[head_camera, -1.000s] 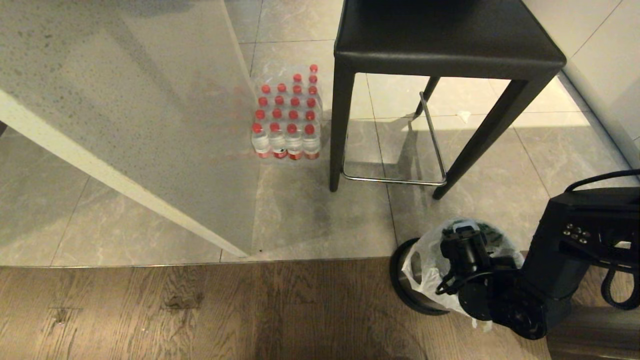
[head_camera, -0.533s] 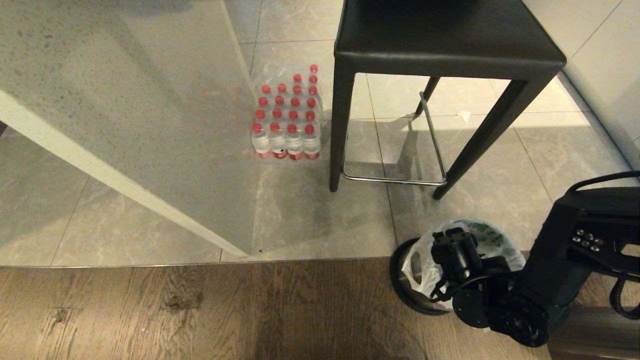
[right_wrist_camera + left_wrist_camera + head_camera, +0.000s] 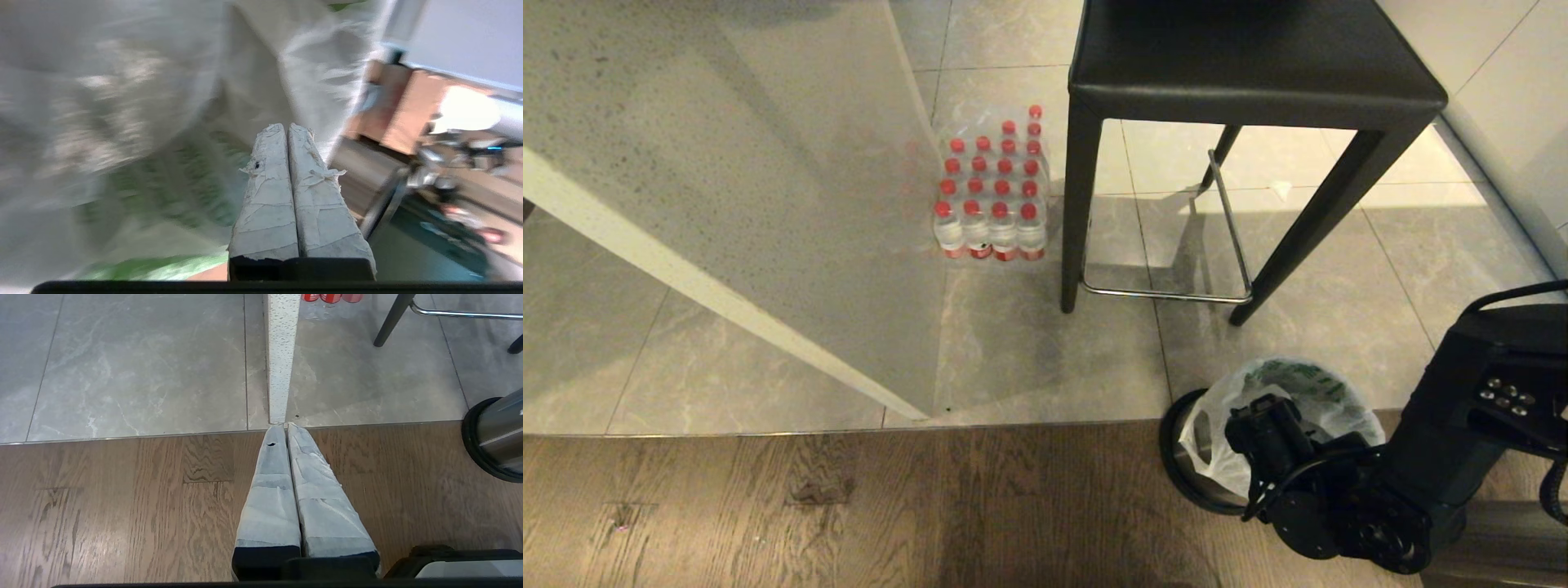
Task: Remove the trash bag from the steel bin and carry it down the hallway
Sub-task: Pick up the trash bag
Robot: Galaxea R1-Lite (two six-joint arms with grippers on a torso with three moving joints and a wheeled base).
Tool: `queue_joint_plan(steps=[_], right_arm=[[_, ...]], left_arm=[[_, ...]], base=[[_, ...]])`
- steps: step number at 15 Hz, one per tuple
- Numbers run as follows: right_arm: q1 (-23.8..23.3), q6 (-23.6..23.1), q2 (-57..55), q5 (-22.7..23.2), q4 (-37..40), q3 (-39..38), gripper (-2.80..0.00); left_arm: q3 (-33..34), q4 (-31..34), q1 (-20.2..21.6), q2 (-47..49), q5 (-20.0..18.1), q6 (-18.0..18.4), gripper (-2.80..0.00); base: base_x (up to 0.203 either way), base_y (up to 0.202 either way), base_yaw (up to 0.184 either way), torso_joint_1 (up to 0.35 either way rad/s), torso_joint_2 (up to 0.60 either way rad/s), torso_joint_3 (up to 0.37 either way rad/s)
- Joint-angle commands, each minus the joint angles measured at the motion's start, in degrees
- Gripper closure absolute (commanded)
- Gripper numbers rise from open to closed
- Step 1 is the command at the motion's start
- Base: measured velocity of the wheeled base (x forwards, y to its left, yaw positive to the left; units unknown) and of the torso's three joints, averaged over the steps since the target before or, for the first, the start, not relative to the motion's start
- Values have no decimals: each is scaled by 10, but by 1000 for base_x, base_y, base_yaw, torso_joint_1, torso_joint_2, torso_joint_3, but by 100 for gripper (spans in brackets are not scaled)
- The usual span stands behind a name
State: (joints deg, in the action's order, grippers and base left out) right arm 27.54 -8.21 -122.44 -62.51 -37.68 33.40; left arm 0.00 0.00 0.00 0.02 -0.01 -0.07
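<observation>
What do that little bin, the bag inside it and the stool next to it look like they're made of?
The steel bin looks like polished metal, shiny and reflective, with a black ring at its base, probably plastic or rubber. The trash bag seems to be thin plastic film: translucent white, crinkled, with green print. The stool has a smooth matte black seat, maybe leather or vinyl, dark legs and a chrome-looking footrest bar.

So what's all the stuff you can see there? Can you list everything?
trash bag: one, see-through white with green print, lining the bin
steel bin: one, shiny with black rim, on the floor by the stool
stool: one, black, beyond the bin
water bottles: one wrapped pack, red caps, left of the stool
counter: one, speckled grey, on the left
right gripper: shut, against the bag at the bin
left gripper: shut, above the wood floor
</observation>
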Motion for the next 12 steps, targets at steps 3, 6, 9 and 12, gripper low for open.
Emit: queue_joint_plan(steps=[3,6,9,12], right_arm=[[-14,-24,-9,-13,-3,5,0],[-37,-59,-13,-17,-4,8,0],[-42,-62,-26,-17,-10,22,0],[-42,-62,-32,-15,-12,31,0]], left_arm=[[0,0,0,0,0,0,0],[0,0,0,0,0,0,0],[0,0,0,0,0,0,0],[0,0,0,0,0,0,0]], base=[[0,0,0,0,0,0],[0,0,0,0,0,0],[0,0,0,0,0,0],[0,0,0,0,0,0]])
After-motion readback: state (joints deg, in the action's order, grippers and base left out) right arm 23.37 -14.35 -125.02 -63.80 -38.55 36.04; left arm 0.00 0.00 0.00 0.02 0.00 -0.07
